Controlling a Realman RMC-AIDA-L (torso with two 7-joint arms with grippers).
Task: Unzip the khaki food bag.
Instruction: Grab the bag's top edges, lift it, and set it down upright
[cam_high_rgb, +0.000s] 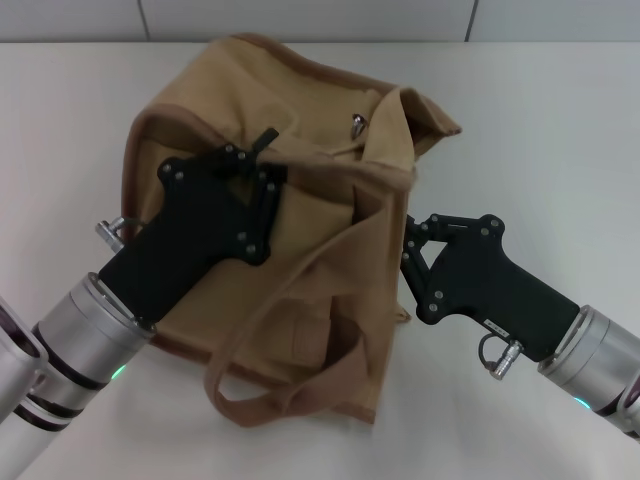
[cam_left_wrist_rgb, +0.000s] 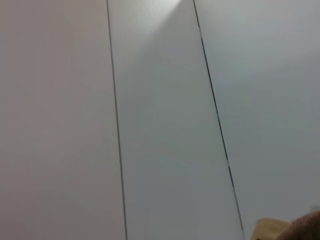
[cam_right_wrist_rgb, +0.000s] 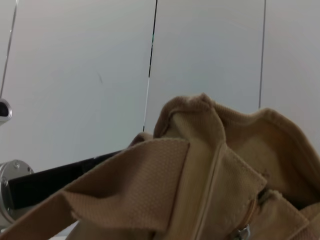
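Writing: none can be read on the bag, the arms or the wall in any view.
Bag: the khaki food bag (cam_high_rgb: 320, 240) lies slumped on the white table (cam_high_rgb: 560, 130), at the middle of the head view, its top leaning towards 12 o'clock.
Trim: darker brown edging runs along the bag's far rim and down its sides.
Handle: one strap handle (cam_high_rgb: 275, 380) loops out over the table at 6 o'clock from the bag's middle.
Zipper pull: a small silver zipper pull (cam_high_rgb: 357, 124) sits near the top of the bag, at about 1 o'clock from its middle; a metal piece at the zip also shows low in the right wrist view (cam_right_wrist_rgb: 243, 232).
Left gripper: the left gripper (cam_high_rgb: 262, 148) lies across the bag's upper left face at 10 o'clock, fingertips pressed close together at a fold of cloth, pinching it.
Right gripper: the right gripper (cam_high_rgb: 408, 245) comes in from 4 o'clock and meets the bag's right edge; its tips are hidden behind the cloth, but it stands almost shut.
In the way: the left arm's black body covers much of the bag's left face.
Surroundings: a panelled wall (cam_left_wrist_rgb: 165, 120) with thin dark seams fills the left wrist view, with a corner of tan cloth at its edge.
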